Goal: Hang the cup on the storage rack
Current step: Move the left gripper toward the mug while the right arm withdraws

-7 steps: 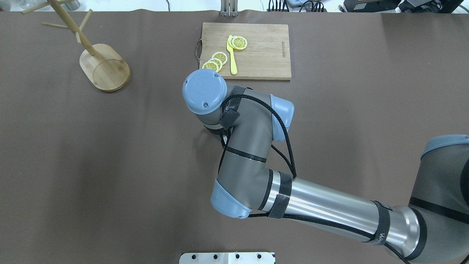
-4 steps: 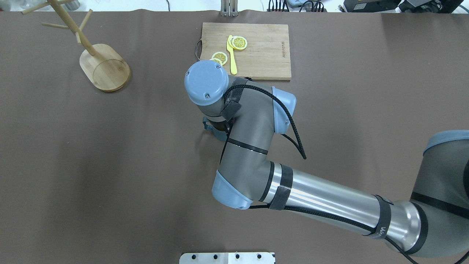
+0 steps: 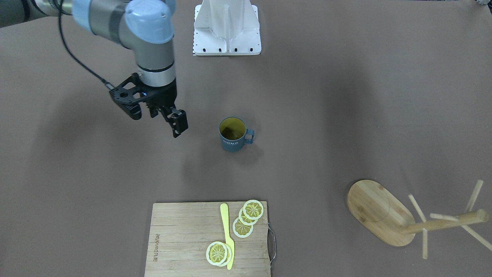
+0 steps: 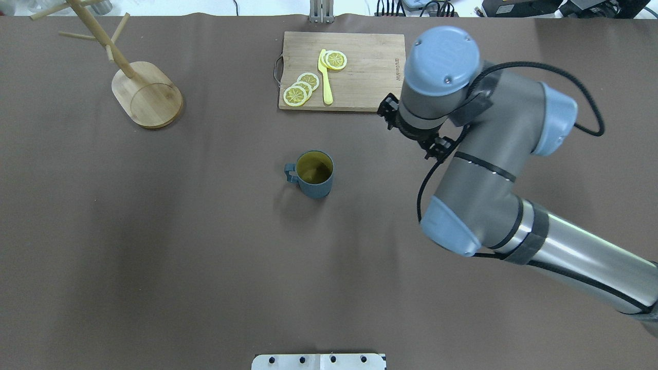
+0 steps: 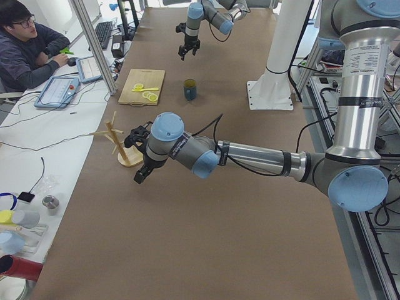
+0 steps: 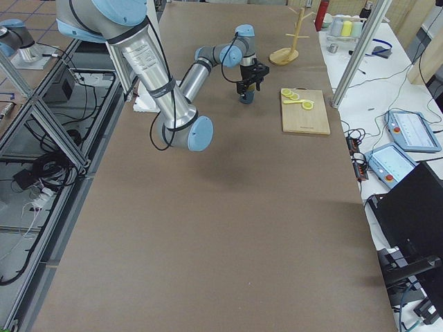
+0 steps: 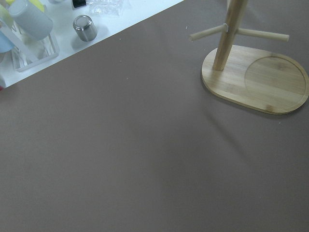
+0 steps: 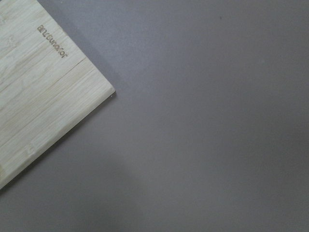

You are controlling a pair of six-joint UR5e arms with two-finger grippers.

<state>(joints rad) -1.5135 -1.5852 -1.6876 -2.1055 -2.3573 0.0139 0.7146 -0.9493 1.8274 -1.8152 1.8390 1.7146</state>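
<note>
Right gripper hangs above the table, off the near right corner of the board and well apart from the cup. Its fingers are apart. The cup stands upright near the table's middle, touched by nothing, with its handle toward my left. The rack stands at the far left corner. My left gripper hovers near the rack's base, and its fingers are apart too.
</note>
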